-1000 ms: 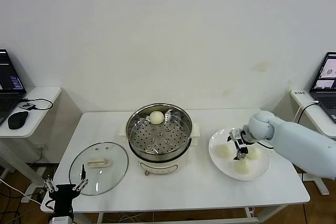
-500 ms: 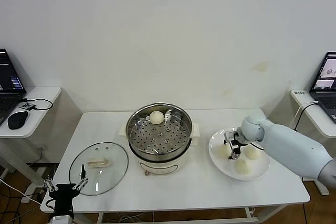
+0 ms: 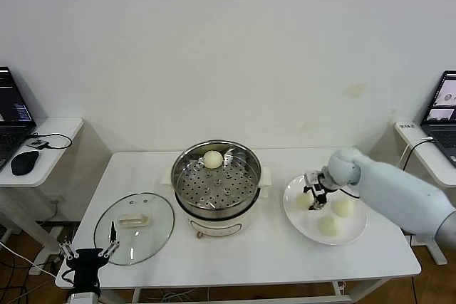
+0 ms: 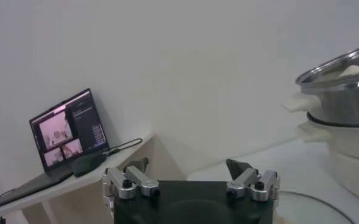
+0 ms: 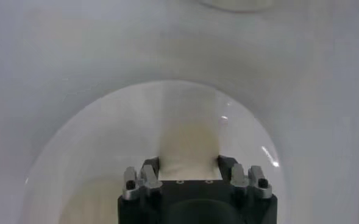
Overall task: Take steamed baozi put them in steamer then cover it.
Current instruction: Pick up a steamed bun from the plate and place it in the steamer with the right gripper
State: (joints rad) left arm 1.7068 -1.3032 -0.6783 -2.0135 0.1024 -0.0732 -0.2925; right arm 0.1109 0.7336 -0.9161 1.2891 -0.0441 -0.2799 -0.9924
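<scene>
I see the counter (image 3: 271,258) across the lower frame, the steamer (image 3: 217,183) at centre with one bun inside, the plate (image 3: 356,236) at right. My right gripper (image 3: 314,198) has its jaws clamped on a baozi (image 5: 188,146) there; the steamer lies leftward. The left gripper (image 3: 88,253) hangs wide-jawed, lower left.

At the bottom centre of the frame the right gripper (image 5: 188,167) was clamped on a cream baozi (image 5: 188,141), squeezed tall between its jaws. Behind it, the white plate (image 5: 94,140) curved across the middle of the frame.
</scene>
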